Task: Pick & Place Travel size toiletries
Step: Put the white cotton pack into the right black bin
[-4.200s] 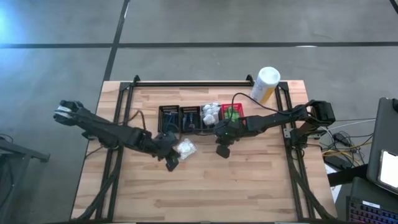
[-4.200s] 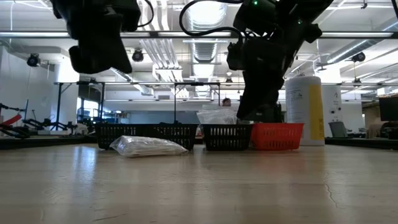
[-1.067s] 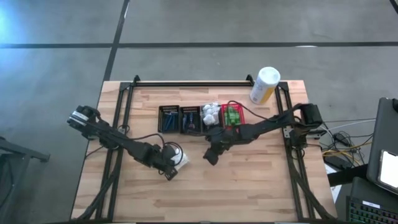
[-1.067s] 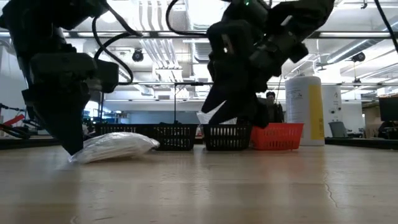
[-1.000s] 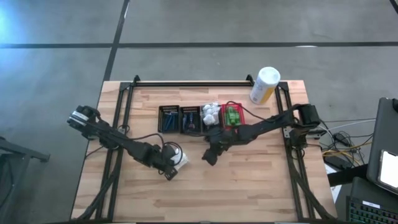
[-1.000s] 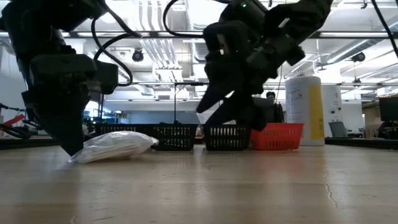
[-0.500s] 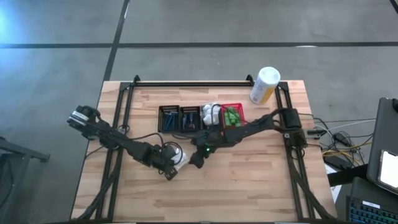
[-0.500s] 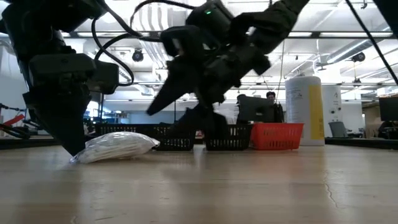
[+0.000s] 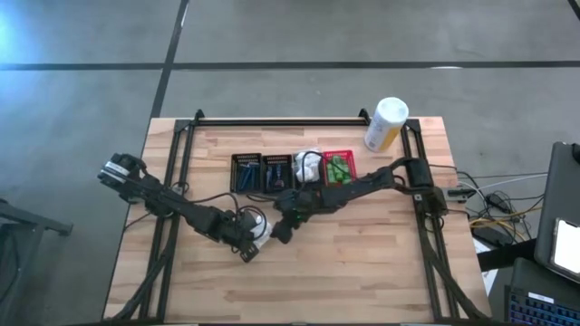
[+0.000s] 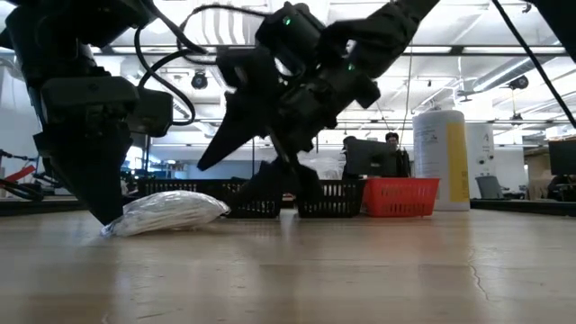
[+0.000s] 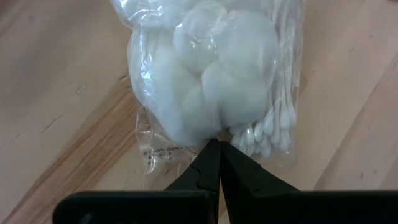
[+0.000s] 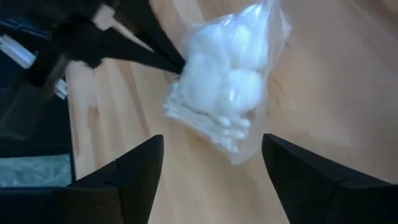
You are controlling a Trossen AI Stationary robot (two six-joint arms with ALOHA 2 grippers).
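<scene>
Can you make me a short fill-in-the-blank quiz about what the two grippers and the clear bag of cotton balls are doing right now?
1. The left gripper is ____ on the edge of the clear bag of cotton balls and swabs.
2. The right gripper hangs over that bag with its fingers ____.
3. The bag lies on the wooden ____.
4. The basket nearest the white-and-yellow canister is coloured ____.

Missing words: shut; open; table; red

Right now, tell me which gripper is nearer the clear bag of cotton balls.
Left. The left gripper is pinched on the bag; the right gripper hovers open beside it.
</scene>
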